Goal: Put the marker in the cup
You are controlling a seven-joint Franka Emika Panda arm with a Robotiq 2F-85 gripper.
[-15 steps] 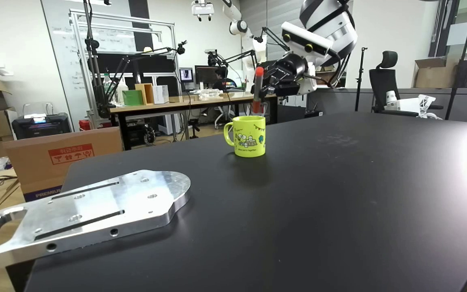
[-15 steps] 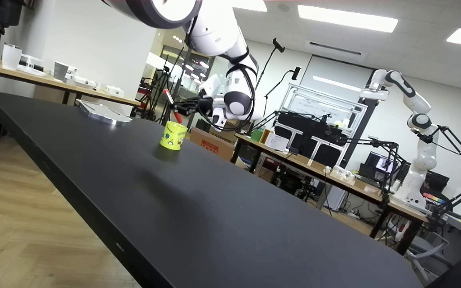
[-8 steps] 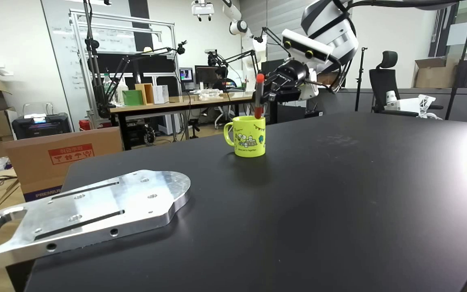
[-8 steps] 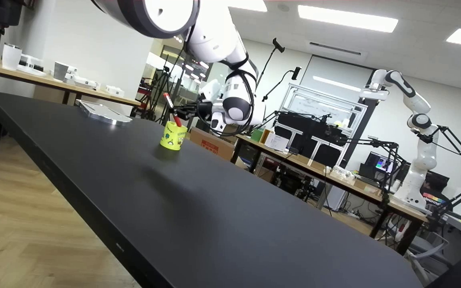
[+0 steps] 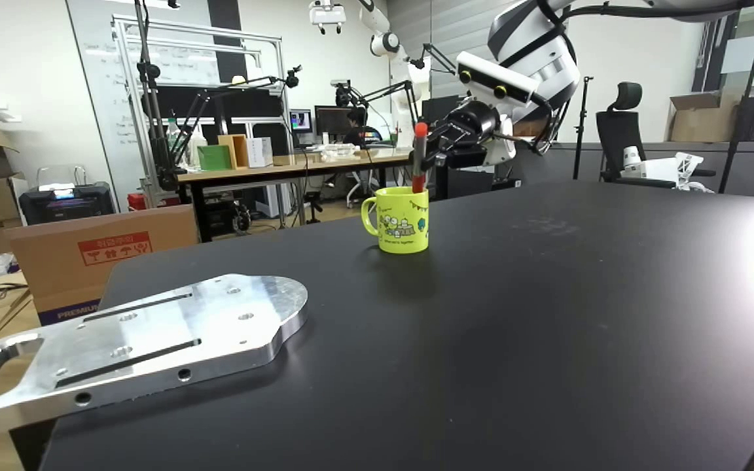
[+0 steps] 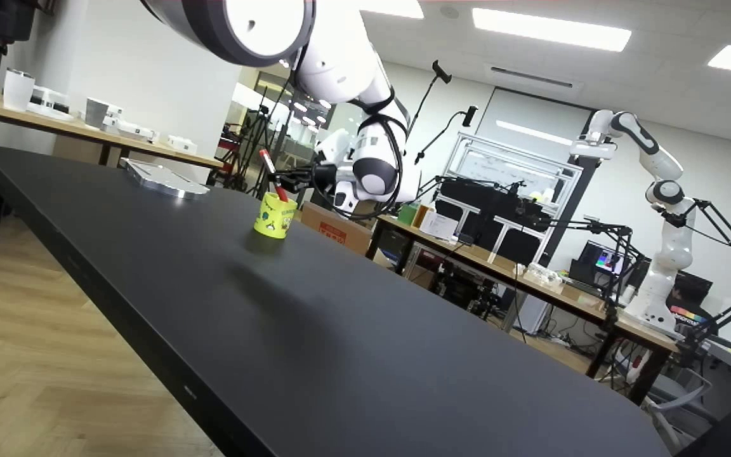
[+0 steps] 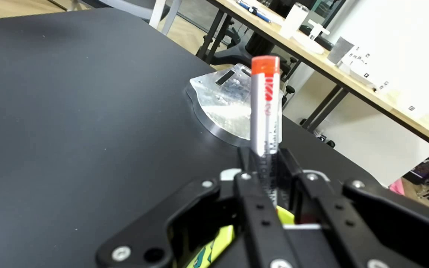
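One black table (image 5: 482,327), metal plate (image 5: 213,317), cardboard box (image 5: 115,271)

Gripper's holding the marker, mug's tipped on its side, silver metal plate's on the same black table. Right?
One thing off: the mug isn't tipped; it stands upright, as both exterior views show. Rest is right: gripper holding the marker, silver metal plate on the same black table.

A metal plate (image 5: 161,330) — slotted — lies on the table (image 5: 482,340).
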